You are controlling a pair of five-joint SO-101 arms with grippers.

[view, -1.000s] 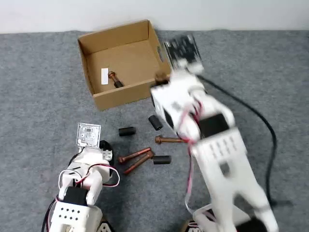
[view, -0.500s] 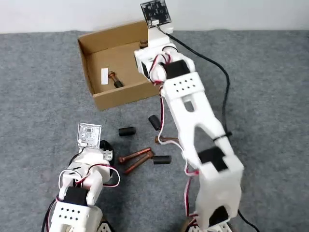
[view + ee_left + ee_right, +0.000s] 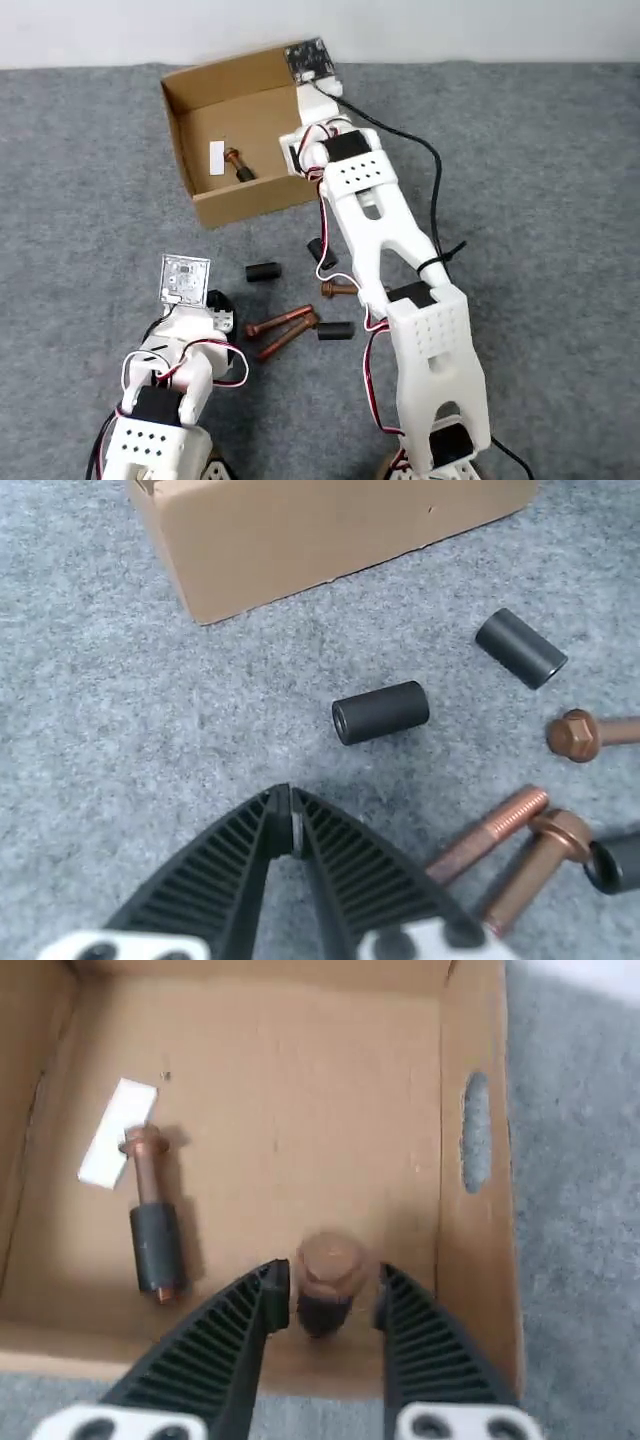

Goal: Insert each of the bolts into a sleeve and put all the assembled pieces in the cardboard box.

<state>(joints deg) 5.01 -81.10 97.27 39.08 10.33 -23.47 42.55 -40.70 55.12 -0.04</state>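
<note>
Gripper of the right arm (image 3: 332, 1272) is lowered inside the cardboard box (image 3: 190, 95), its jaws narrowly parted, and an assembled piece (image 3: 326, 1280) is seen between them with a thin gap at either side. A grey carpeted desk (image 3: 560, 180) carries everything, and the box is set towards its far edge. One second assembled piece (image 3: 238, 165) is lying flat on the box floor, its bolt head resting on a white label (image 3: 115, 1145). Around the middle of the desk, well apart from the box, the left gripper (image 3: 290, 822) is pressed fully together with nothing in it. Three loose bolts are counted on the desk in front of the box: a lone bolt (image 3: 338, 289) is partly covered by the right arm, while a long bolt (image 3: 278, 322) and a lower bolt (image 3: 285, 339) are laid close together and meet at one end. Three loose sleeves are counted too: a near sleeve (image 3: 380, 712) lies just ahead of the left gripper, a tilted sleeve (image 3: 319, 250) is found against the right arm, and an end sleeve (image 3: 335, 330) is placed just beside the meeting bolts.
</note>
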